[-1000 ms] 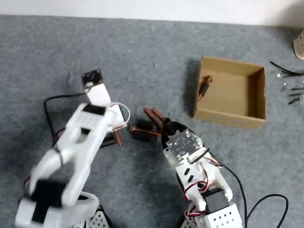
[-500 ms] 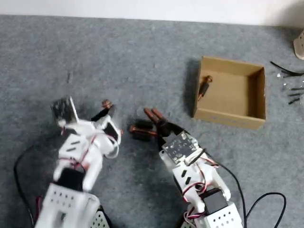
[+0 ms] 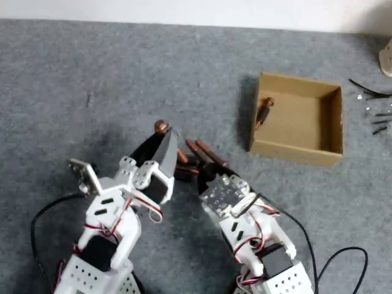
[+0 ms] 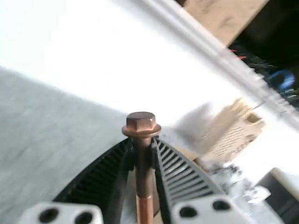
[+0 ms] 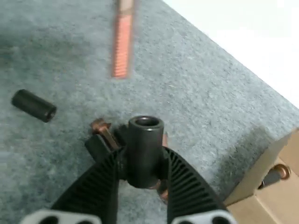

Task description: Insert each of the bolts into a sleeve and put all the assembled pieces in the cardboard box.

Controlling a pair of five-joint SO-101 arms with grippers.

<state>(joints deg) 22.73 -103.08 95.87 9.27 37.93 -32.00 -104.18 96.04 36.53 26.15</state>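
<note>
Within the left gripper (image 4: 143, 143), the bolt (image 4: 141, 126) stands upright across the jaws, head up.

Left arm tilted its gripper up to level. The left gripper (image 3: 164, 133) rose off the table and swung right with the bolt (image 3: 161, 127) clamped head-up, now just left of the loose bolts (image 3: 205, 153). The right gripper (image 5: 144, 157), clamped on the sleeve (image 5: 145, 140), edged slightly left and nearer.

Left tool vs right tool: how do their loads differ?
The left tool clamps a slim copper bolt, its hex head above the tips. The right tool clamps a thick black sleeve, its open bore facing upward. Both are shut on one part, held crosswise.
</note>
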